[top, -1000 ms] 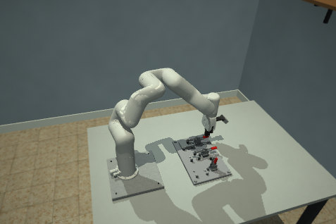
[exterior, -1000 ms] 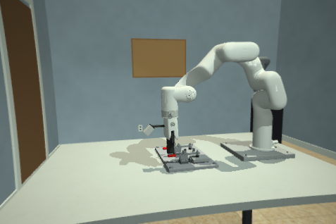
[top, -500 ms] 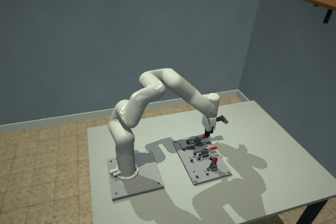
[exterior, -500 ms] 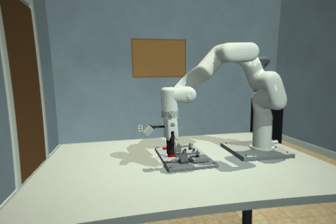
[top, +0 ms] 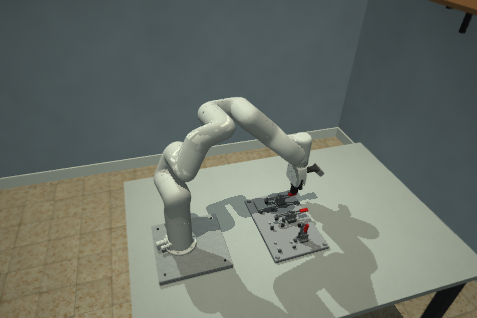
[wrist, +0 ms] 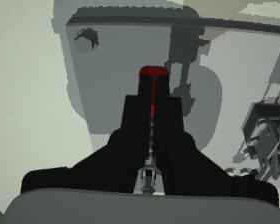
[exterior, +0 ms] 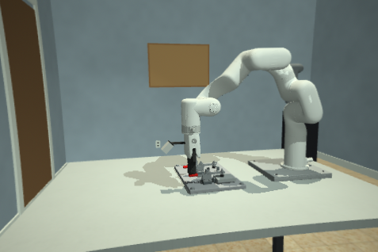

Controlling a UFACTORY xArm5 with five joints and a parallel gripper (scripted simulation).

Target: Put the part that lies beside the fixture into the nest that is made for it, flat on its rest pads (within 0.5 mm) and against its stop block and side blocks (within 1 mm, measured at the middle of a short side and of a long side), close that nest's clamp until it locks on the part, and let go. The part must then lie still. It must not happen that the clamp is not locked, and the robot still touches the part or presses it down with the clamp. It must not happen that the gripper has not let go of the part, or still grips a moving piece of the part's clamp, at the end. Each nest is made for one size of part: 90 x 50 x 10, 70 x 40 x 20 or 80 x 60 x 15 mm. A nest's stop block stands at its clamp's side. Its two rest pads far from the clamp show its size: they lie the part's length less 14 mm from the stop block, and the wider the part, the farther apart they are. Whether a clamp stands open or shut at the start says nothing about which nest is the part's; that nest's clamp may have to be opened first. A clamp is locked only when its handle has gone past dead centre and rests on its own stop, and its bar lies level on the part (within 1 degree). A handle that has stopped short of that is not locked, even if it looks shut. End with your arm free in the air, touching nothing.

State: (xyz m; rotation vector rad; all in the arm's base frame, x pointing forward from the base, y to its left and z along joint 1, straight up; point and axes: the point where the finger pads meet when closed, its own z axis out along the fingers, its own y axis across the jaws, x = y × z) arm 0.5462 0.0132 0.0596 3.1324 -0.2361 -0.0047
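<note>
One black two-fingered hand (top: 294, 191) (exterior: 192, 173) (wrist: 153, 93), its fingertips pressed together, stands right at the red clamp handle (top: 291, 194) (exterior: 193, 175) (wrist: 154, 70) before you.

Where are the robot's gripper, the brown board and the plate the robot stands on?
Gripper (top: 293, 192) (exterior: 192, 173) (wrist: 153, 93): top, exterior and wrist views, between its fingertips.
Brown board (exterior: 178, 65): exterior view, its middle.
Plate (top: 217, 263) (exterior: 323, 173): top and exterior views, near a corner.
</note>
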